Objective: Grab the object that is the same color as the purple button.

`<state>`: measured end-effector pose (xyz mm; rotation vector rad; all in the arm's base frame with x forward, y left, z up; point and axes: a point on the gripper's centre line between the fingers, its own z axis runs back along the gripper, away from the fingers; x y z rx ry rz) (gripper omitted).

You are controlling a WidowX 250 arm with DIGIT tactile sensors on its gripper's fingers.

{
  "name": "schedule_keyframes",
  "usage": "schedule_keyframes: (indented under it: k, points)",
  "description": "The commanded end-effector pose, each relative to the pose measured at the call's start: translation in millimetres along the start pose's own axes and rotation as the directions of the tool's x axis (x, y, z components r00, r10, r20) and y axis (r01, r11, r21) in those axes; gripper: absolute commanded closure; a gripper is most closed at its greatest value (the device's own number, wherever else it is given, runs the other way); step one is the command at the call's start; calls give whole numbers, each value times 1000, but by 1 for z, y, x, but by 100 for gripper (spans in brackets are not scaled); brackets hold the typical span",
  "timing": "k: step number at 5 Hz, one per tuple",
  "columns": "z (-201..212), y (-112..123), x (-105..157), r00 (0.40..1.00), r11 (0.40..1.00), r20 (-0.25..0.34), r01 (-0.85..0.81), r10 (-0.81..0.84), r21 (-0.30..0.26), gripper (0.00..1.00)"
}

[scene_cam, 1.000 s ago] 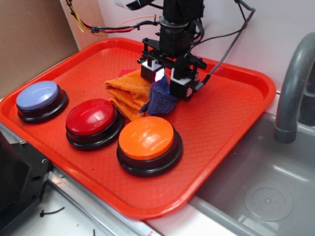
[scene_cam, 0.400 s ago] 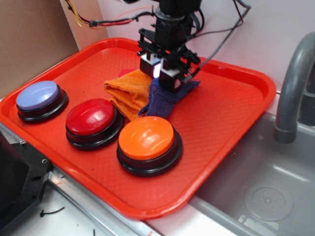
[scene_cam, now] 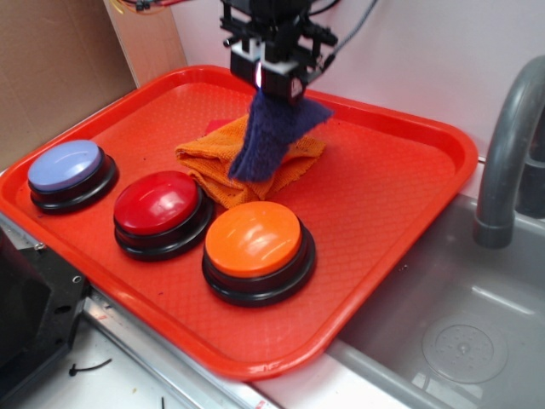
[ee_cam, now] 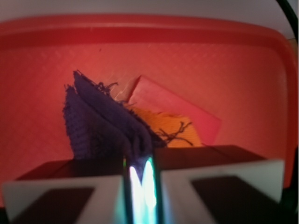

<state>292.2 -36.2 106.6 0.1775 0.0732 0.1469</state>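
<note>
My gripper (scene_cam: 274, 85) is shut on the top edge of the dark purple-blue terry rag (scene_cam: 267, 136), which hangs lifted above the orange cloth (scene_cam: 220, 164), its lower end just over that cloth. In the wrist view the rag (ee_cam: 100, 121) dangles from the narrow gap of my gripper (ee_cam: 141, 161), with the red tray beneath. The purple button (scene_cam: 66, 167), lavender dome on a black base, sits at the tray's left end, far from the gripper.
A red-domed button (scene_cam: 157, 203) and an orange-domed button (scene_cam: 253, 239) stand along the front of the red tray (scene_cam: 409, 187). A sink basin (scene_cam: 460, 332) and grey faucet (scene_cam: 504, 145) lie to the right. Cardboard stands at the back left.
The gripper rose and shifted slightly left, pulling the rag up off the tray and the orange cloth; the rag now hangs stretched below the fingers.
</note>
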Motion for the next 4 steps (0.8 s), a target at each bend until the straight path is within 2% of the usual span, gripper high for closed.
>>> schedule_keyframes:
  k: [1,3,4]
  points:
    - [91,32,1,988,989,88,-119,126,-86,100]
    - [116,58,-11,971,974,127,-183,200,-134,100]
    - [106,59,-8,986,987,115,-112,125,-114,100]
